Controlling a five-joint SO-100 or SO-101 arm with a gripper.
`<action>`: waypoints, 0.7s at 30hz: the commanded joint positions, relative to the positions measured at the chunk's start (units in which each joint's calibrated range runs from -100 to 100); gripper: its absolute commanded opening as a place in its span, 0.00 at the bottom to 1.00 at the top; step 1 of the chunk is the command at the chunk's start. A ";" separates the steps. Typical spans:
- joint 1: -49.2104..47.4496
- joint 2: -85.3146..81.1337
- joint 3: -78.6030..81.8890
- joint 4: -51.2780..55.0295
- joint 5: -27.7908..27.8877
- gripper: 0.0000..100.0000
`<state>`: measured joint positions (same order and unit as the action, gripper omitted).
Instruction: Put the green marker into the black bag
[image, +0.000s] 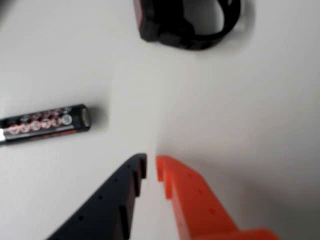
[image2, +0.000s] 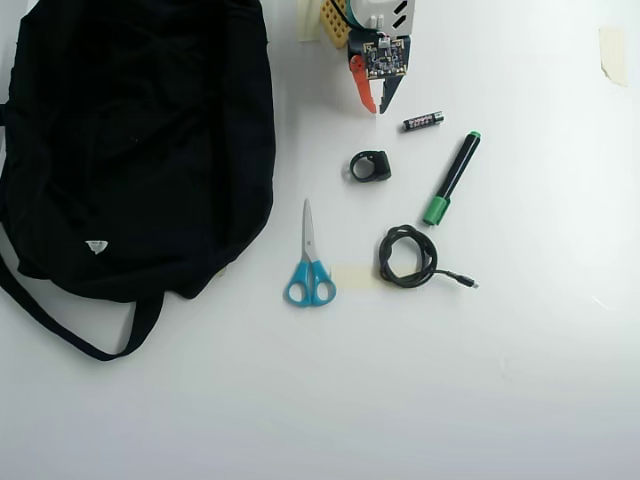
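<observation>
Green marker not yet reached; gripper jaws narrow, empty, must be widened, aligned across barrel, right of battery.

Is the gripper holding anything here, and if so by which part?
Nothing is held. The gripper is nearly closed on empty air above the table; the green marker lies untouched.

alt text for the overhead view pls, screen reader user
White table: the green marker lies untouched at right, far from the black bag at left. The tool, nearly closed and empty, hangs near a battery, above a black ring, scissors and cable.
</observation>
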<state>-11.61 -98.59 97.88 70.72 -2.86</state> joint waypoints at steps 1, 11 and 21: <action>0.32 -0.50 1.40 0.00 0.24 0.02; -0.28 -0.66 1.40 -0.43 -0.34 0.02; -0.36 -0.66 0.86 -0.52 0.18 0.02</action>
<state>-11.61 -98.59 97.88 70.63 -2.91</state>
